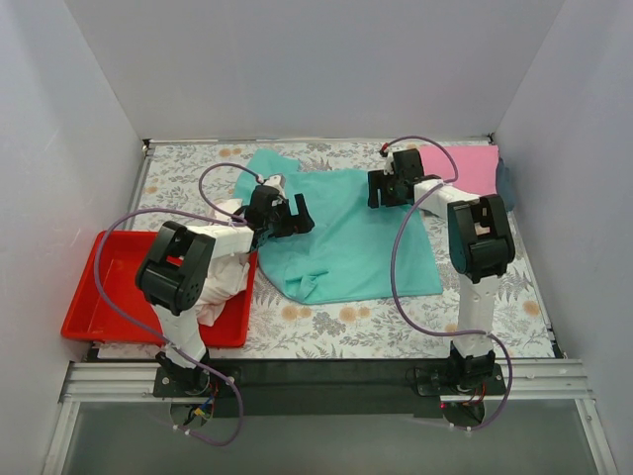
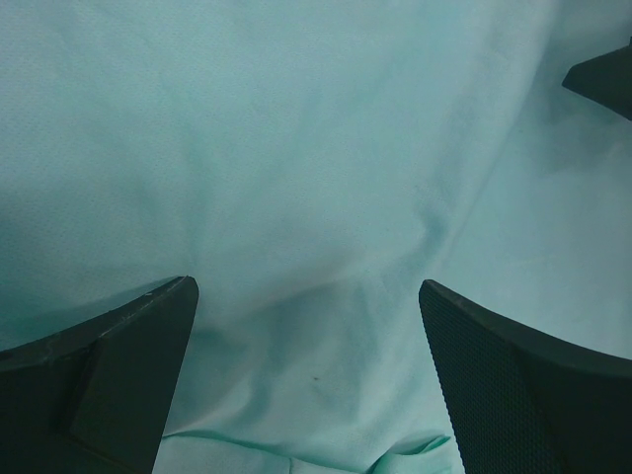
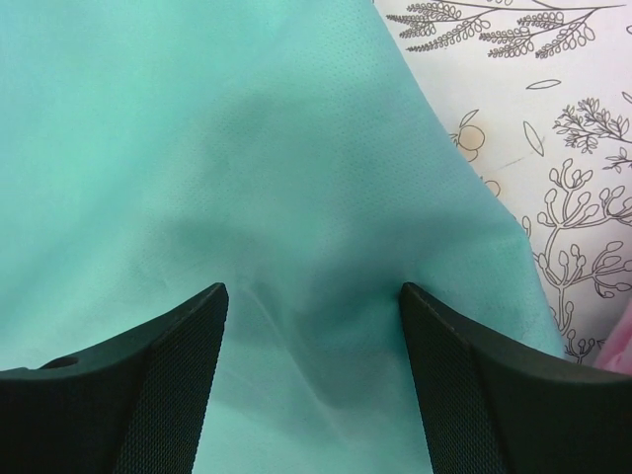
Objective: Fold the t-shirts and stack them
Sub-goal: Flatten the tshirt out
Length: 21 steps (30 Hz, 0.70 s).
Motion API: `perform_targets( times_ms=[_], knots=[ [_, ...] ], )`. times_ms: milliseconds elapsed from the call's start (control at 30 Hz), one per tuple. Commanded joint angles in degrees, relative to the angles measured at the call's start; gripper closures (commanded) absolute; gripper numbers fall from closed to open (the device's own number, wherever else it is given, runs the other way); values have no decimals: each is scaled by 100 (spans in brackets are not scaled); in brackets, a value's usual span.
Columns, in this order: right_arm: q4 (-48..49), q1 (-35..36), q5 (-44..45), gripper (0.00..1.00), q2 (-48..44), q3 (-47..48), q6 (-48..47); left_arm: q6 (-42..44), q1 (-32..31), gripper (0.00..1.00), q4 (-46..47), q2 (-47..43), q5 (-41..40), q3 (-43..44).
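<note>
While the teal cotton t-shirt (image 1: 356, 237) lies spread open across the middle of the floral-patterned table (image 1: 346, 322), both arms reach over it from opposite sides. Its body runs from near the table's far edge down toward the near edge. One sleeve points to the far left corner, and the other sleeve at the near left is rumpled and folded over itself.

The left gripper (image 1: 297, 223) hangs over the shirt's left part, just inside its left edge. In the left wrist view its fingers (image 2: 118, 365) are released and spread wide, with only smooth teal cloth (image 2: 296, 148) beneath and nothing between them.

The right gripper (image 1: 376, 191) sits at the shirt's far right hem corner, close to the far edge of the table. In the right wrist view its fingers (image 3: 158, 375) stand apart, low over the teal fabric (image 3: 197, 148). A soft ridge of cloth rises in the gap, but the pads are not pressed on it. Bare flowered table cover (image 3: 553, 148) shows just beside the shirt's edge.

A folded pink cloth t-shirt (image 1: 465, 166) lies flat in the far right corner of the table. A dark blue-grey shirt (image 1: 505, 178) shows at its right side, against the right edge.

A white shirt (image 1: 226, 277) is bunched in a heap in the red plastic tray (image 1: 99, 307) at the table's near left corner, partly hidden by the left arm.
</note>
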Motion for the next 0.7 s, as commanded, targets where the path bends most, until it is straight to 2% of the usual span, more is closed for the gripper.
perform_targets(
  times_ms=[0,167,400,667],
  knots=[
    [-585,22,95,36,-188,-442,-49,5,14,12,-69,-243,46,-156],
    [-523,22,621,34,-945,-820,-137,286,-248,12,81,-709,-304,98],
    [-418,22,623,33,-2043,-1363,-146,813,-1031,12,20,-1587,-1201,73],
    [2,22,561,33,-3871,-2788,161,507,-2005,17,-1586,-2116,-2615,-489]
  ],
)
